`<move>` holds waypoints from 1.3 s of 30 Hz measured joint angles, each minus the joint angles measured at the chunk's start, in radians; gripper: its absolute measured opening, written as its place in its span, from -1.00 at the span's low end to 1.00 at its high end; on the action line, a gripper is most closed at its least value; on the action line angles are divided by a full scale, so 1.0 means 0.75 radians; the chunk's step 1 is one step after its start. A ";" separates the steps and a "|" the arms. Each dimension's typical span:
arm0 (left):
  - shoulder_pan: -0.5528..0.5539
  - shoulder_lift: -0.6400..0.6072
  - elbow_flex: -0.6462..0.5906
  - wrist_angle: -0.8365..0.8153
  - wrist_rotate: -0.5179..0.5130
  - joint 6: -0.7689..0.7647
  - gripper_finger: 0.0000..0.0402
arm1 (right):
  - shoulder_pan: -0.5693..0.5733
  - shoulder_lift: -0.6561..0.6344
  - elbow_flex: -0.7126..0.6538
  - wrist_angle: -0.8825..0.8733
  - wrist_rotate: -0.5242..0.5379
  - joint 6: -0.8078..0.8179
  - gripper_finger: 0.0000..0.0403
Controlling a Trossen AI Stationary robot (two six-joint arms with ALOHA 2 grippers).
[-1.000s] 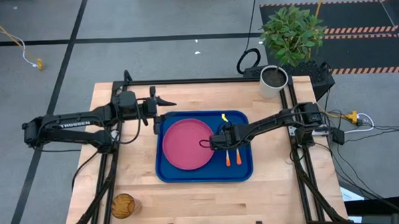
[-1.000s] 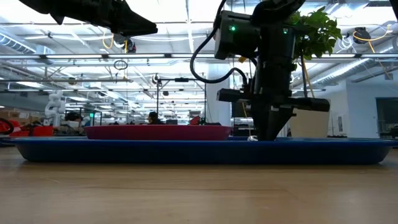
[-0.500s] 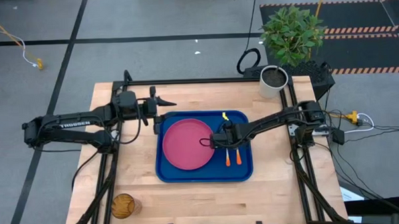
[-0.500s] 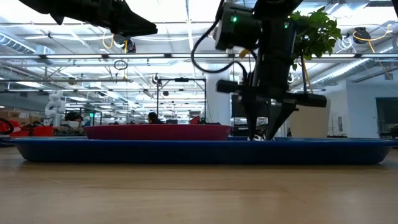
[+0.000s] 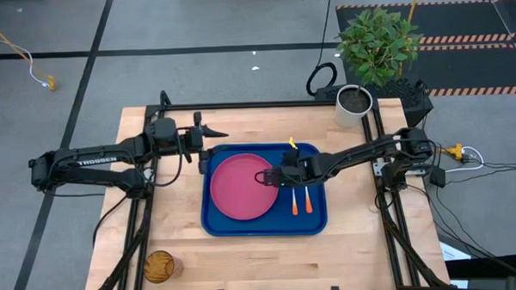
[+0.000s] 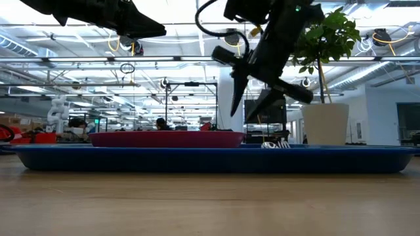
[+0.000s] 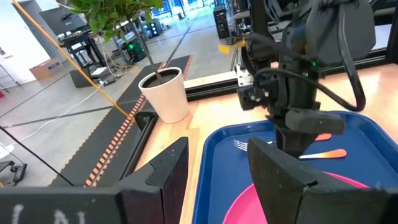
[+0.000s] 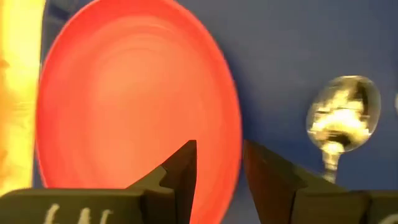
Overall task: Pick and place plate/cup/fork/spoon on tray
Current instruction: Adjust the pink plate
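Observation:
The blue tray lies mid-table with the pink plate flat in its left half. Right of the plate, the spoon and the fork lie on the tray floor, their orange handles side by side, pointing at the near edge. My right gripper hangs open above the tray at the plate's right rim, holding nothing. Open and empty, my left gripper hovers at the tray's far left corner. The amber cup stands on the table's near left corner.
A white pot with a green plant stands at the table's far right corner. Bare wood lies in front of the tray and to either side of it.
My right gripper stood shut, low on the tray floor beside the plate. It has opened there, then risen clear of the tray and tipped up to a slant. The cutlery stays lying on the tray.

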 joint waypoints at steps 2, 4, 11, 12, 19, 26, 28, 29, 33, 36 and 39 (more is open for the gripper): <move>0.000 0.000 0.000 0.000 0.000 0.000 -0.16 | 0.000 0.015 0.000 0.002 -0.002 -0.012 -0.38; 0.000 0.000 0.000 0.000 0.000 0.000 -0.16 | -0.001 0.019 -0.001 -0.024 -0.003 -0.006 -0.38; 0.000 0.000 0.000 0.001 -0.001 0.003 -0.16 | 0.005 0.041 -0.001 -0.018 -0.070 -0.001 -0.38; 0.000 0.000 0.000 0.001 -0.001 0.003 -0.16 | 0.007 0.041 -0.001 -0.010 -0.070 -0.005 -0.38; 0.000 0.000 0.000 0.018 -0.001 0.002 -0.16 | 0.012 0.101 -0.001 0.040 -0.105 -0.008 -0.38; 0.000 0.000 0.000 0.022 -0.001 -0.006 -0.16 | 0.020 0.119 0.001 0.019 -0.111 0.001 -0.38; 0.000 0.000 0.000 0.023 -0.001 -0.006 -0.16 | 0.020 0.117 0.000 0.005 -0.108 0.001 -0.38; 0.000 0.000 0.000 0.024 -0.001 -0.006 -0.16 | 0.021 0.115 0.000 0.008 -0.109 0.001 -0.38; 0.000 0.000 0.000 0.028 -0.001 -0.007 -0.16 | 0.027 0.116 0.001 -0.034 -0.149 0.012 -0.38; 0.000 0.000 0.000 0.028 -0.001 -0.008 -0.16 | 0.037 0.116 0.001 -0.063 -0.153 0.034 -0.38; 0.000 0.000 0.000 0.028 -0.001 -0.008 -0.16 | 0.043 0.116 0.001 -0.083 -0.173 0.049 -0.38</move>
